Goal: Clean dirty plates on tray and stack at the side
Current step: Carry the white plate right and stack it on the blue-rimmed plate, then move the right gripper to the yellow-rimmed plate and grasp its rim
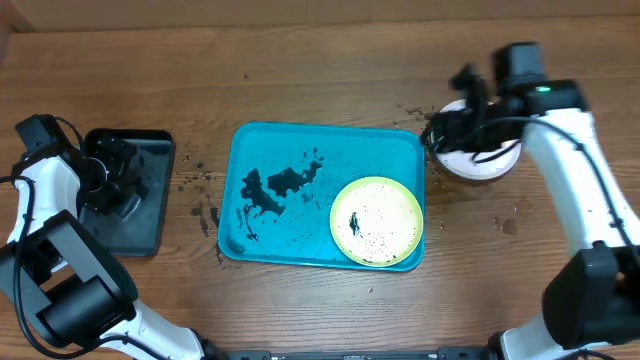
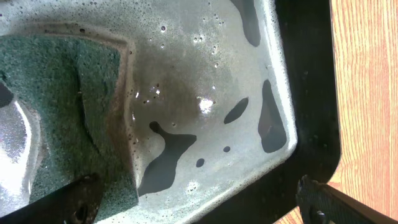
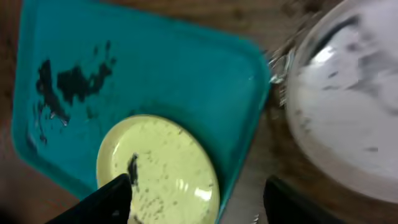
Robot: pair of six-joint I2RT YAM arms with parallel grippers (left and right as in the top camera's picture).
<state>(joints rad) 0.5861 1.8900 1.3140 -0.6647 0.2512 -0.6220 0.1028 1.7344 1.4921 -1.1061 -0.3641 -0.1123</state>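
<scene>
The turquoise tray [image 1: 300, 235] lies in the middle of the desk [image 1: 300, 60]. A yellow-green plate [image 1: 377, 221] sits flat in its near right corner, its white inside dotted with black specks and one darker smear. Black smears [image 1: 280, 184] spread across the tray's left half.

A white plate [image 1: 487, 163] rests on the desk just beside the tray's far right corner. It is blurred in the right wrist view, which shows dark streaks on it. The right pincer [image 3: 199, 200] hovers by this plate's left edge with its two fingers wide apart and nothing gripped between them.

To the left, well apart from the turquoise tray, is a smaller black tray [image 1: 152, 222] with a wet, filmy floor. A green sponge [image 2: 62, 118] lies in it. The left pincer [image 2: 199, 205] hangs low over this tray, its fingers spread wide. One finger is by the sponge's edge, and the pincer holds nothing. Dark crumbs [image 1: 200, 185] are scattered on the desk between the two trays.
</scene>
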